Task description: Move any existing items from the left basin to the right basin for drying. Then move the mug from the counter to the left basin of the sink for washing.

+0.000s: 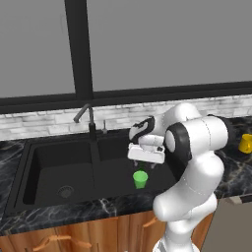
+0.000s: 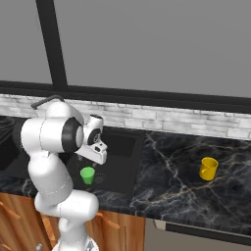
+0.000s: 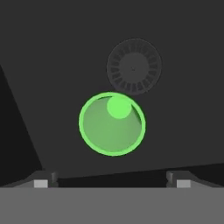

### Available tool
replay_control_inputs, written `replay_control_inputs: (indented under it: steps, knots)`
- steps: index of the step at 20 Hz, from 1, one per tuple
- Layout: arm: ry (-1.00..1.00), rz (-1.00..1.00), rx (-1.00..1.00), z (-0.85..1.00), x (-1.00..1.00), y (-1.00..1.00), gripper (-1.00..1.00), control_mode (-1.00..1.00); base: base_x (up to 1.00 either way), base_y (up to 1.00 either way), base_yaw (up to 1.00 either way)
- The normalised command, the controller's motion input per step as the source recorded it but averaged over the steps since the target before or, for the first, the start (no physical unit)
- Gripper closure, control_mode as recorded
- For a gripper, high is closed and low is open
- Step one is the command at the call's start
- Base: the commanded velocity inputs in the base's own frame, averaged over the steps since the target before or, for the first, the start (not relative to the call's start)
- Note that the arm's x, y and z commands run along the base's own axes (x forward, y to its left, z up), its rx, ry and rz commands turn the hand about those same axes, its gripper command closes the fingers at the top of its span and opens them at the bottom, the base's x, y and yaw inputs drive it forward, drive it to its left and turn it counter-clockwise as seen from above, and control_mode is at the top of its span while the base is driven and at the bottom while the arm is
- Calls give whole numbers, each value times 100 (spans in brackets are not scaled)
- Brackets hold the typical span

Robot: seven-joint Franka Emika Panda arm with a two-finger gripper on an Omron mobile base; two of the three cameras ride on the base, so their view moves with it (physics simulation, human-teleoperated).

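The bright green cup [image 1: 140, 179] [image 2: 87, 175] stands upright on the floor of the right basin [image 1: 115, 167], beside its round drain [image 3: 134, 66]. My gripper [image 1: 146, 166] [image 2: 88, 162] hangs just above the cup and points down at it. In the hand view the cup [image 3: 112, 123] sits below and apart from the gripper [image 3: 112, 180]. The fingertips [image 3: 41, 181] are spread wide and hold nothing. The left basin [image 1: 54, 167] holds only its drain [image 1: 65, 191]. The yellow mug [image 2: 208, 168] [image 1: 246, 142] stands on the counter [image 2: 171, 186], well to the right of the sink.
A dark curved faucet [image 1: 88, 118] rises behind the sink's central divider. A white brick backsplash and a dark-framed window run along the back. My arm's elbow bulks over the sink's right edge. Wooden cabinets sit below the worktop.
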Motion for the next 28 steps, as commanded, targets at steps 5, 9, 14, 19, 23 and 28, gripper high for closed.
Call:
replay_control_inputs:
  steps: [5,9,14,19,23,28]
  knots:
    - [0,-3,-1,30,-19,-27,-100,-100,0,0,0]
    - [0,-1,-5,22,-21,-42,-100,-100,0,0,0]
    - [0,0,-6,33,-24,-45,-100,-100,0,0,0]
    - [0,-1,-5,42,-30,-49,-100,-100,0,0,0]
    - [0,-2,-3,37,-38,-53,-100,-100,0,0,0]
    - [-2,-3,-5,31,-41,-55,-100,-100,0,0,0]
